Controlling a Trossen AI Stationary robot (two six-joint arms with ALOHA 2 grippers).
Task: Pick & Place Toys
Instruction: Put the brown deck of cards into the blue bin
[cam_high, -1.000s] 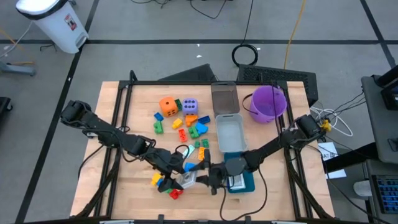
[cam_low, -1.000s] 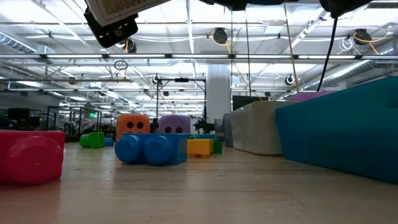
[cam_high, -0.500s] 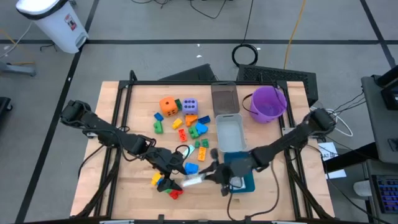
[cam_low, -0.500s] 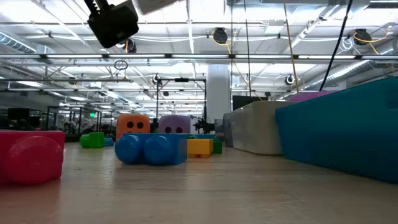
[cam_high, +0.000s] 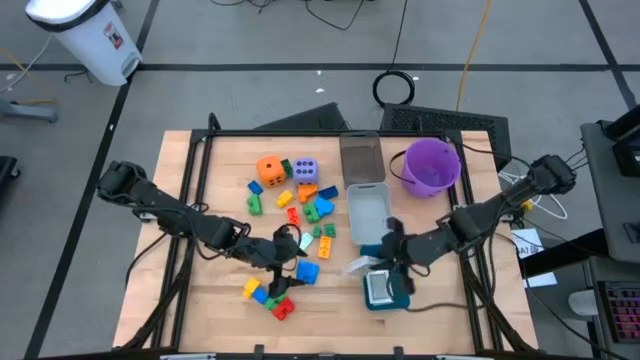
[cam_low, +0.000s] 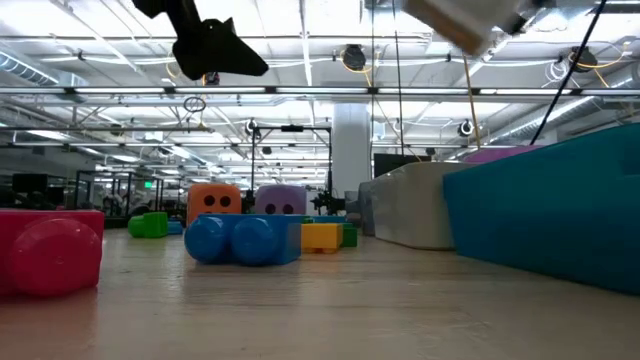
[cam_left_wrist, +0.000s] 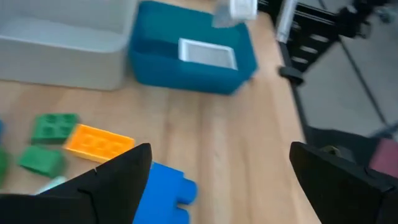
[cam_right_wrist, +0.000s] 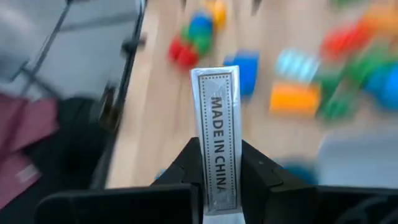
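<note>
My right gripper (cam_high: 372, 264) is shut on a white picture card (cam_right_wrist: 216, 124) and holds it above the left edge of the teal tray (cam_high: 400, 296). The card also shows in the high view (cam_high: 358, 267). A second white card (cam_high: 381, 288) lies in the tray. My left gripper (cam_left_wrist: 217, 180) stands open over the table, with nothing between its fingers, beside a blue block (cam_left_wrist: 165, 199). Orange die (cam_high: 270, 168), lavender die (cam_high: 306, 170) and several coloured blocks (cam_high: 318, 208) lie on the wood. More blocks (cam_high: 268, 295) lie near the front edge. My right gripper pinches the card's two flat faces (cam_right_wrist: 215, 174) between its two fingers, at one end of the card. The card stands edge-on and sticks out forward past the fingertips. It is lifted clear of table and tray.
A purple bucket (cam_high: 432, 165) stands at the far right. Two grey bins (cam_high: 362, 155) (cam_high: 368, 212) stand in a row behind the teal tray. Bare wood lies between the blocks and the tray (cam_left_wrist: 211, 137).
My right gripper has carried the white card up and toward the table's right, from beside my left gripper to the teal tray, rolling so that the card turned edge-on. My left gripper has swung its fingers away from the near blocks, toward the far side.
</note>
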